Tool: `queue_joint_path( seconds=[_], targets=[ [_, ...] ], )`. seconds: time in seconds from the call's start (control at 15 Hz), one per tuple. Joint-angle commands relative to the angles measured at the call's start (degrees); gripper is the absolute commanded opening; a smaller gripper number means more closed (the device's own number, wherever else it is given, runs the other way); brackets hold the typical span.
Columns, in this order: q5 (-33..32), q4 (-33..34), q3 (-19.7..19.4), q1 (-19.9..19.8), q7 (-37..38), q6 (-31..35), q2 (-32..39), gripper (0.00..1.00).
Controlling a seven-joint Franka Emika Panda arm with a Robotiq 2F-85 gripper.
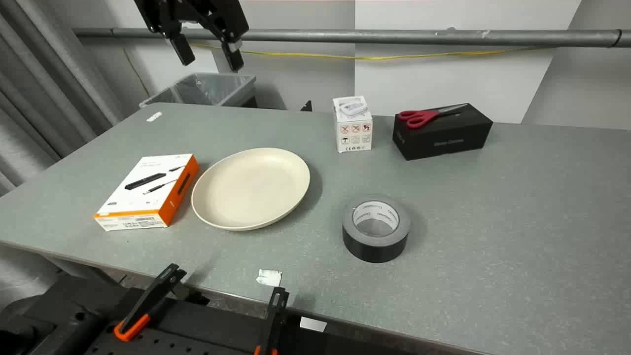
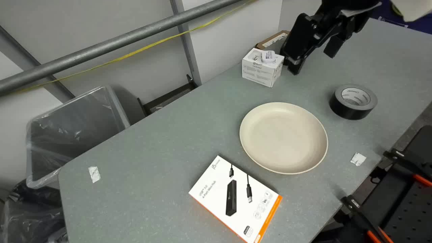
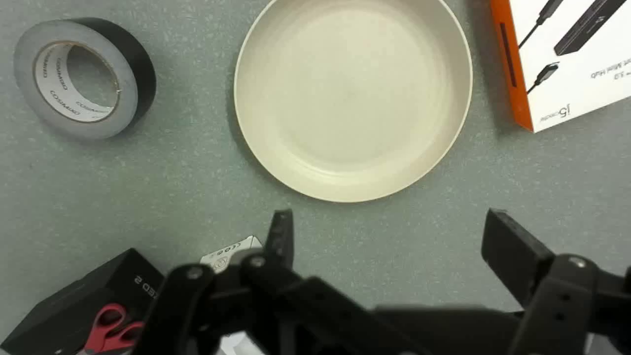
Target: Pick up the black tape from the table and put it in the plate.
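1. The red scissors (image 1: 434, 115) lay on top of the black box (image 1: 429, 144).
2. Near to it stood the small white box (image 1: 354, 132).
3. The orange-and-white box (image 1: 140, 197) was lying flat.
4. The grey bin (image 1: 240, 89) contained a transparent plastic liner (image 2: 76, 135).
5. The yellow cord (image 1: 379, 58) hung below the metal pipe (image 1: 419, 36).
6. Two white scraps (image 2: 95, 174) lay well apart.

On the table (image 1: 318, 246), in an exterior view: plate (image 1: 249, 190) between hub box (image 1: 148, 190), toward left edge, and tape roll (image 1: 376, 242); scissors (image 1: 435, 114) on camera box (image 1: 443, 138) near far edge.
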Motion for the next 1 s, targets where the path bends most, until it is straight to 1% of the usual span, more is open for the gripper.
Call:
queue_joint_path(
  seconds=[0.0, 0.07, 0.2, 0.4, 0.53, 0.6, 0.73, 0.8, 0.87, 0.93],
  targets=[
    [0.1, 0.1, 0.1, -0.1, -0.1, -0.1, 0.0, 1.00],
    [0.4, 0.4, -0.2, -0.1, -0.5, -0.5, 0.6, 1.00],
    [-1.2, -0.8, -0.6, -1.4, -0.3, 1.2, 1.6, 1.00],
    [-2.9, -4.1, -3.2, -4.4, -0.5, 4.5, 5.5, 1.00],
    [-4.4, -6.1, -5.5, -7.2, -0.6, 8.5, 9.6, 1.00],
    [-6.4, -6.7, -6.3, -9.0, 0.8, 11.4, 12.0, 1.00],
    [-8.1, -6.6, -8.5, -11.5, 1.7, 15.8, 16.6, 1.00],
    [-8.5, -6.0, -9.5, -12.2, 2.2, 17.3, 18.4, 1.00],
    [-7.3, -5.4, -10.5, -12.2, 1.6, 17.3, 18.7, 1.00],
    [-6.8, -7.1, -10.2, -11.0, 0.1, 15.3, 16.1, 1.00]
  ],
)
